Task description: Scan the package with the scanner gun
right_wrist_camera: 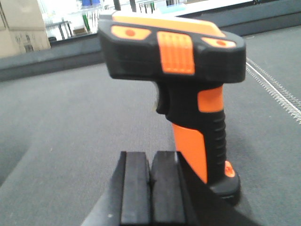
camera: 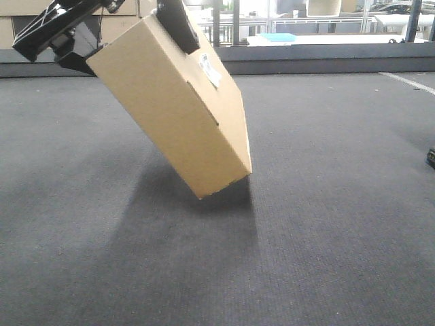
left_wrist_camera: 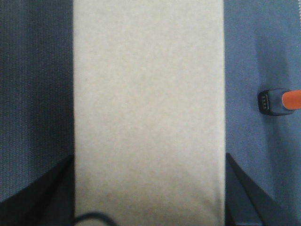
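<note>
The package (camera: 173, 102), a plain brown box with a white label (camera: 209, 69), hangs tilted with its lower corner touching the carpet. My left gripper (camera: 126, 37) is shut on its top end. In the left wrist view the package (left_wrist_camera: 148, 94) fills the space between the two dark fingers (left_wrist_camera: 240, 188). The scanner gun (right_wrist_camera: 188, 89), with a black head and orange handle, stands upright on the carpet. My right gripper (right_wrist_camera: 150, 183) is shut with its pads together and empty, just left of the gun's handle. The scanner gun's base (left_wrist_camera: 277, 101) shows at the right edge of the left wrist view.
Dark grey carpet covers the floor. A low grey ledge (camera: 306, 58) runs along the back under windows. A white line (camera: 408, 81) crosses the carpet at far right. Cartons (right_wrist_camera: 21, 26) stand at the back left. A small dark object (camera: 431, 157) sits at the right edge.
</note>
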You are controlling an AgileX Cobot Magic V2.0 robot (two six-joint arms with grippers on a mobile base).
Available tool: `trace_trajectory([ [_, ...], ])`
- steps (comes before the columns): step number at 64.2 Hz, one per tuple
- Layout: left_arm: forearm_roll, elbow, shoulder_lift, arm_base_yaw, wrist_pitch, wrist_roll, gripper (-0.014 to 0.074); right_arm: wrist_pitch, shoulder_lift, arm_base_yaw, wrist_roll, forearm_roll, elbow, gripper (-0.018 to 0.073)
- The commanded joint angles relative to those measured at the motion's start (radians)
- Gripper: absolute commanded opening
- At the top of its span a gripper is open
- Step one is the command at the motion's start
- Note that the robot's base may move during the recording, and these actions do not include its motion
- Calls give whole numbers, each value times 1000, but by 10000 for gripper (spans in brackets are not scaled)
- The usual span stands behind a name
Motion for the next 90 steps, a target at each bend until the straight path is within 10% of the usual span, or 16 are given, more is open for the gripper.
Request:
trace_trajectory([
  [1, 1, -1, -4, -5, -34, -4, -111, -159, 85, -4, 17, -3, 6, -162],
  [48, 15, -1, -4, -5, -41, -4, -111, -162, 232, -4, 17, 95, -101, -162],
  [70, 15, -1, -4, -5, -41, -4, -111, -66, 232, -4, 13, 163, -171, 416],
  [90, 15, -1, -4, -5, -59, -4, -111, -8, 237, -5, 13, 161, -178, 436],
])
